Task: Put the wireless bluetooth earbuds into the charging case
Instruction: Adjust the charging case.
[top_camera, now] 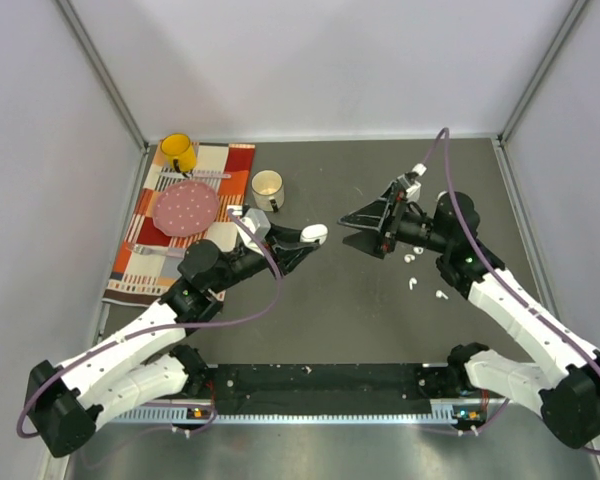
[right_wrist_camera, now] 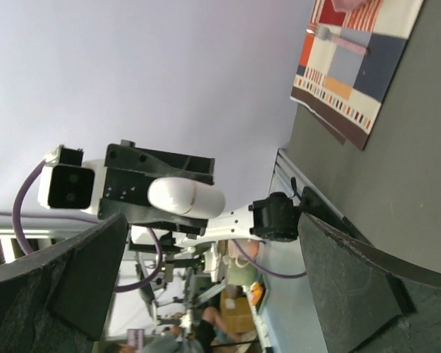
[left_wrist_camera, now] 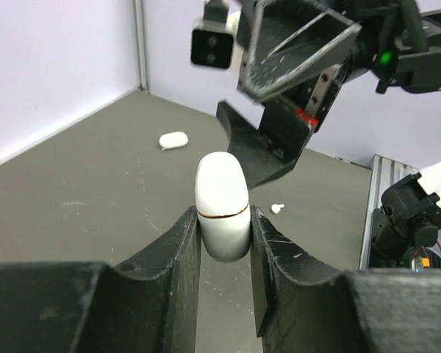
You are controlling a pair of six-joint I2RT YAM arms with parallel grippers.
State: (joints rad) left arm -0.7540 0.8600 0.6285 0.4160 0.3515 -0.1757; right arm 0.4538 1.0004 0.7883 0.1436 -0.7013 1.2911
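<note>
My left gripper (top_camera: 305,238) (left_wrist_camera: 224,220) is shut on the charging case (top_camera: 315,233) (left_wrist_camera: 222,206), a closed white pebble with a thin gold seam, and holds it above the table. The right wrist view shows that case (right_wrist_camera: 186,196) between the black left fingers. My right gripper (top_camera: 358,228) (left_wrist_camera: 279,95) (right_wrist_camera: 213,272) faces it from the right, open and holding nothing, a short gap away. Four tiny white earbuds (top_camera: 412,258) (top_camera: 413,283) (top_camera: 441,295) lie on the table under the right arm. One earbud (left_wrist_camera: 278,208) shows in the left wrist view.
A patterned placemat (top_camera: 140,265) at the left carries a yellow mug (top_camera: 178,152), a pink plate (top_camera: 187,207) and cutlery. A white mug (top_camera: 267,187) stands beside it. A second white pebble-like case (left_wrist_camera: 173,140) lies on the far table.
</note>
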